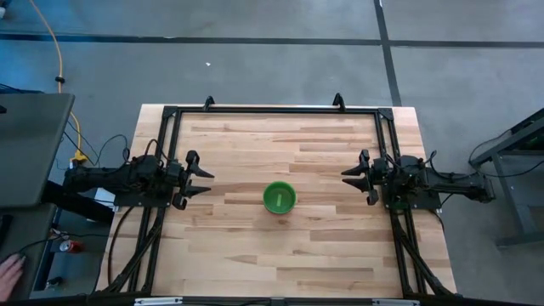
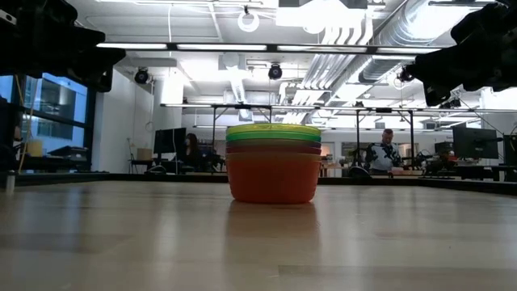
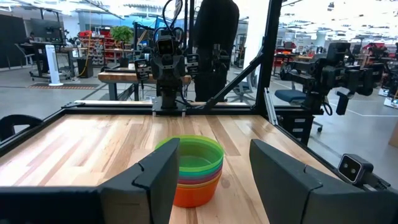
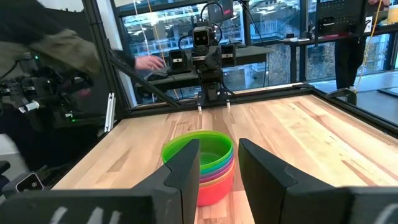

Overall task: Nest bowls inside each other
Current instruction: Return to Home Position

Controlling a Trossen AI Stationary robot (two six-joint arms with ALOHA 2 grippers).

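The bowls stand nested in one stack (image 1: 279, 198) at the middle of the table, the orange bowl (image 2: 272, 179) at the bottom resting on the wood. A green bowl (image 3: 198, 153) shows on top, with purple, pink and other coloured rims between. My left gripper (image 1: 206, 185) hovers open to the stack's left, well apart from it. My right gripper (image 1: 347, 174) hovers open to its right, also apart. Each wrist view looks at the stack (image 4: 205, 165) between its own open fingers.
A black frame (image 1: 272, 110) runs along the table's far edge and down both sides. Bare wood lies all round the stack. A person's hand (image 1: 10, 270) shows off the table at the near left, and a person (image 4: 56, 43) stands beyond the table's left side.
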